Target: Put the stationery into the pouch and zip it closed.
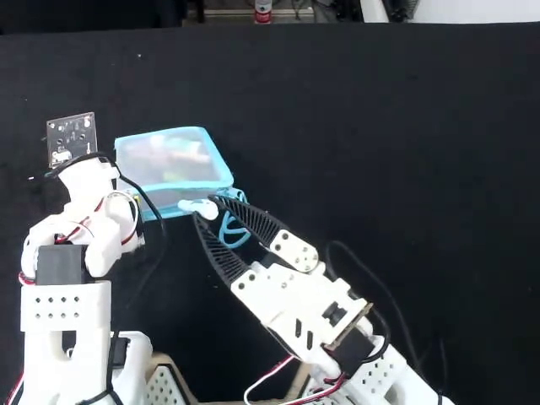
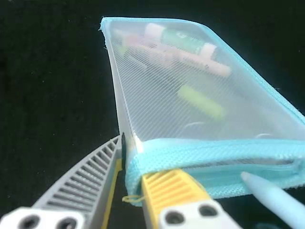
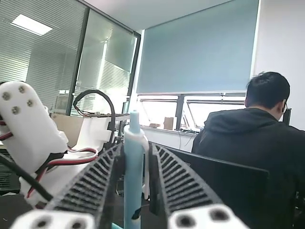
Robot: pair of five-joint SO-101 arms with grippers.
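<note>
The left jaws pinch a corner of the mesh pouch (image 2: 190, 95), seemingly steadying its mouth while the right jaws grip a pale-blue pen (image 3: 133, 162) pointed at it.

Black table (image 1: 380, 118). Blue mesh pouch (image 1: 173, 164) lies on it, just ahead of left gripper (image 2: 136, 160), near corner pinched between jaws. Blue loop cord (image 1: 232, 229) on table, directly beneath right gripper (image 1: 207, 208). Black cable (image 1: 354, 253) on table behind right gripper, alongside its arm.
</note>
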